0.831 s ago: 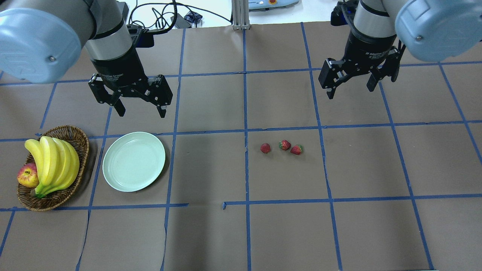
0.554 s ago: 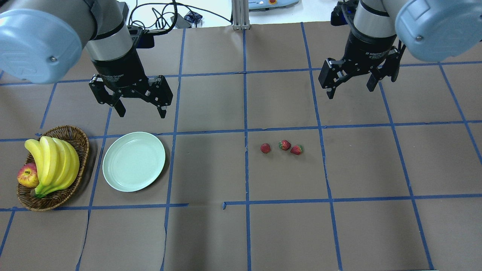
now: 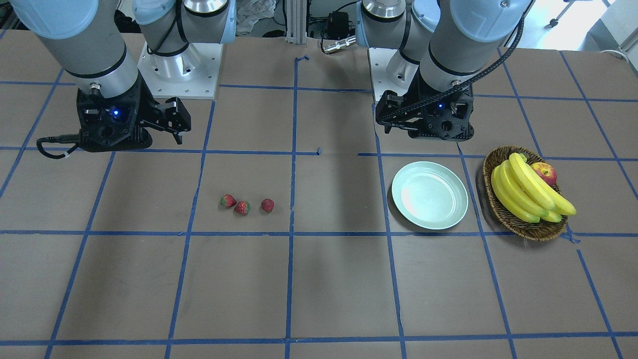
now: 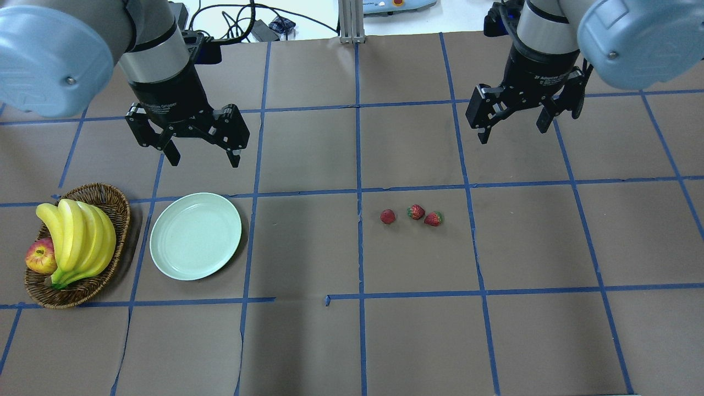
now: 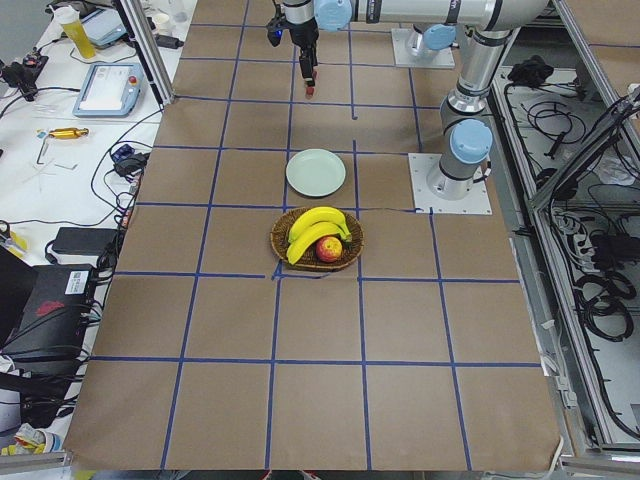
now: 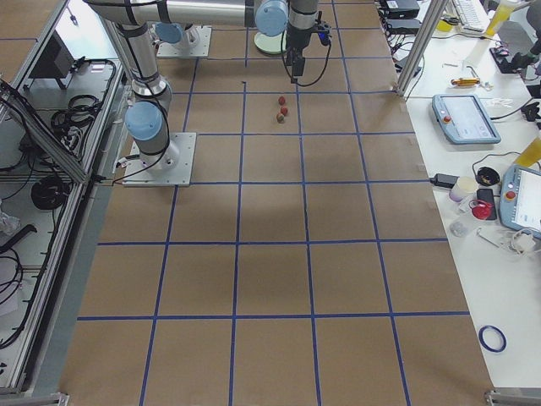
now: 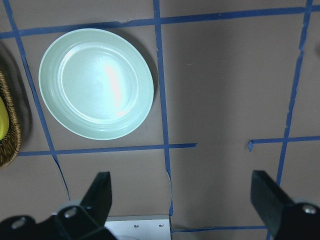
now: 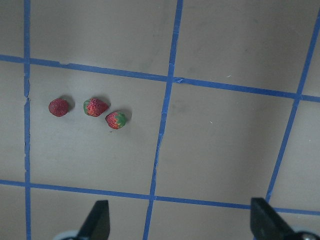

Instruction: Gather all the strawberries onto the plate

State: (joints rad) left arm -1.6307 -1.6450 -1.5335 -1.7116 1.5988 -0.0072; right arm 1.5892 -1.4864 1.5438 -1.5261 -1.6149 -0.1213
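Right of centre | strawberries [image 4: 416, 212] | row runs left-right | plate [image 4: 196, 236] well apart

The strawberries [image 3: 241, 207], two perhaps touching, lie well apart from the plate [image 3: 429, 195].

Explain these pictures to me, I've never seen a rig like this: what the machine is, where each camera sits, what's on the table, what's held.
Two robot arms stand at a table, each ending in a two-finger gripper. One fixed camera looks from behind the robot and one faces it. Two more sit at the table's ends, and one on each wrist looks down. On the table lie three strawberries in a row, an empty plate, and a basket with bananas and an apple. The left gripper hangs open near the plate, and the right gripper hangs open near the strawberries. Neither holds anything.
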